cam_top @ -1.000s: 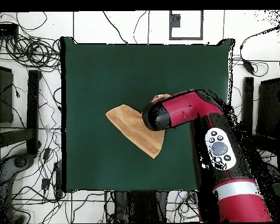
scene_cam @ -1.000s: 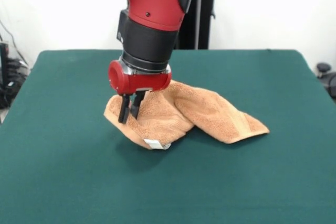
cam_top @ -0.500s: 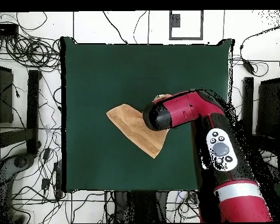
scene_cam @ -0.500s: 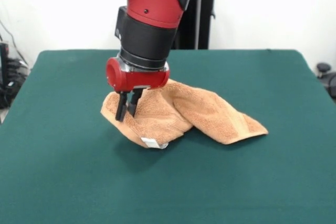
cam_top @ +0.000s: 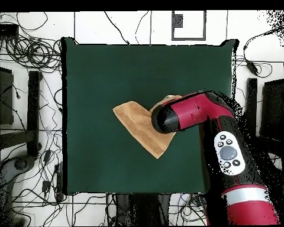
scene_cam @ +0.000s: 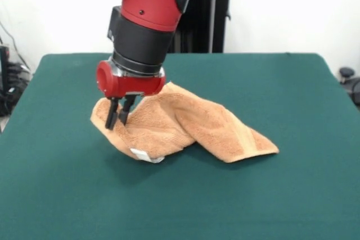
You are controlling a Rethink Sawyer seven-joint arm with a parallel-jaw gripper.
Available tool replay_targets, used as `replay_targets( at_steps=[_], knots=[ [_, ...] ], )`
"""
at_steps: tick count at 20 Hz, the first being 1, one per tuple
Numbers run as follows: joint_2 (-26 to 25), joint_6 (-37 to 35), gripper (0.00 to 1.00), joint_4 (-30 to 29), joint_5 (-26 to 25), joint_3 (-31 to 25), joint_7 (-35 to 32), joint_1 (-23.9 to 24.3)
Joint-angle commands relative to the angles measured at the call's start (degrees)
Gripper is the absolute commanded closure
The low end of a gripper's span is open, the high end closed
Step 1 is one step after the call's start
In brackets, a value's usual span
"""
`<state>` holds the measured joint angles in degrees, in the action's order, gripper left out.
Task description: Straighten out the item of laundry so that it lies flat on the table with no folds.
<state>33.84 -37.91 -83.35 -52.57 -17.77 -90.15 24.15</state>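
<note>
The tan terry towel (scene_cam: pixel 185 125) lies crumpled and folded over itself on the green table (scene_cam: pixel 270 195), left of centre in the front view. Its white tag (scene_cam: pixel 139 153) shows at the near fold. My gripper (scene_cam: pixel 116 117) is shut on the towel's left edge and holds that edge slightly raised. The towel's right corner rests flat on the table. In the overhead view the towel (cam_top: pixel 138 125) lies near the middle of the table (cam_top: pixel 109 71). There the red arm (cam_top: pixel 189 113) covers the gripper and the towel's right part.
A black stand (scene_cam: pixel 211 15) rises behind the table's far edge. Cables (cam_top: pixel 26 41) and dark equipment lie on the floor around the table. The table's edges are far from the towel on all sides.
My gripper has moved left in the front view, dragging the towel with it. The whole towel has shifted the same way, and its trailing corner has slid along the table.
</note>
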Motion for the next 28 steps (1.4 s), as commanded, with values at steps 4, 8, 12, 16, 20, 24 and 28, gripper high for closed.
replay_targets(
  at_steps=[4, 8, 12, 16, 20, 24, 28],
  knots=[
    [-4.2, 1.6, 1.00, 2.7, -8.7, -5.1, 22.2, 2.5],
    [-5.0, 3.0, 1.00, 3.0, -8.9, -6.5, 21.4, 3.6],
    [-5.2, 3.3, 1.00, 1.9, -6.4, -9.2, 21.9, 5.9],
    [-5.5, 3.6, 1.00, -0.2, -2.4, -13.3, 22.2, 9.5],
    [-5.9, 4.2, 0.00, -0.9, -1.8, -15.5, 19.9, 11.2],
    [-5.8, 3.8, 0.00, -1.7, -1.7, -17.7, 23.6, 12.7],
    [-4.9, 2.0, 0.00, -2.9, 1.7, -18.6, 18.5, 13.4]
  ],
)
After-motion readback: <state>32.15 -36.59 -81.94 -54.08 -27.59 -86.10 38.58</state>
